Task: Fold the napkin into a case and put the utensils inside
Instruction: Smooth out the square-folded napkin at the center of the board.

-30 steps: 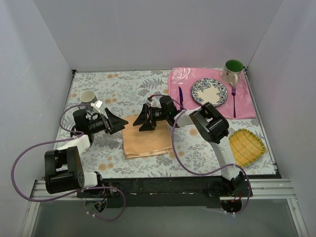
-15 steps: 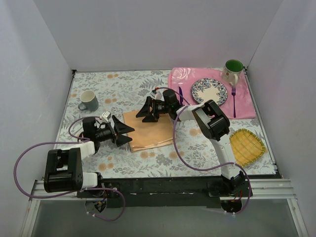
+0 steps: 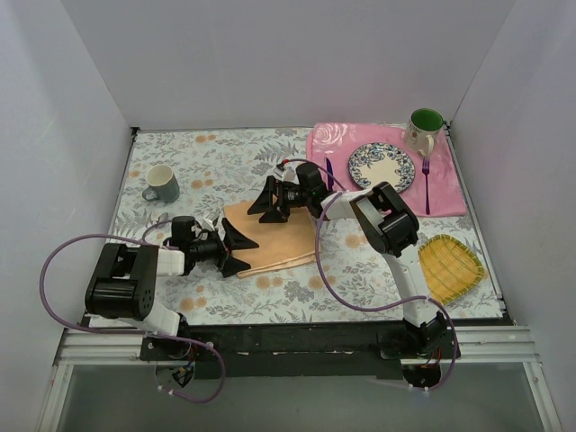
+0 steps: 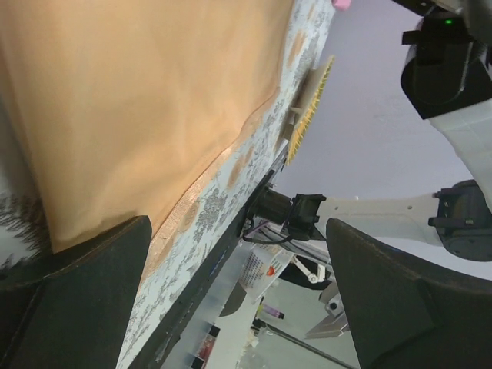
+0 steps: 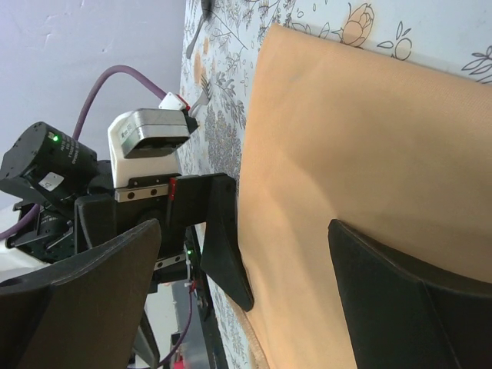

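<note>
From overhead, one peach-orange napkin (image 3: 274, 241) lies flat on the floral table (image 3: 225, 162), between my two claws. My left gripper (image 3: 239, 246) sits at the napkin's left edge and my right gripper (image 3: 264, 210) hangs over its far edge. Both are spread wide and grasp nothing. Two of the utensils rest well apart from the napkin on the single pink placemat (image 3: 450, 193): one knife (image 3: 329, 177) left of the one plate (image 3: 382, 167), one fork (image 3: 426, 184) right of it. There are two mugs — a green mug (image 3: 424, 128) at the placemat's far corner and a grey mug (image 3: 162, 183) off to the left. One yellow mat (image 3: 448, 265) lies near the right wall.

Through my left wrist, my fingers (image 4: 77, 292) gape with the napkin (image 4: 138, 100) ahead of them. Its near edge looks doubled, though I cannot be sure.

Through my right wrist, my fingers (image 5: 415, 300) stand apart above the napkin (image 5: 361, 154) — the left gripper (image 5: 219, 231) waits at its edge.
</note>
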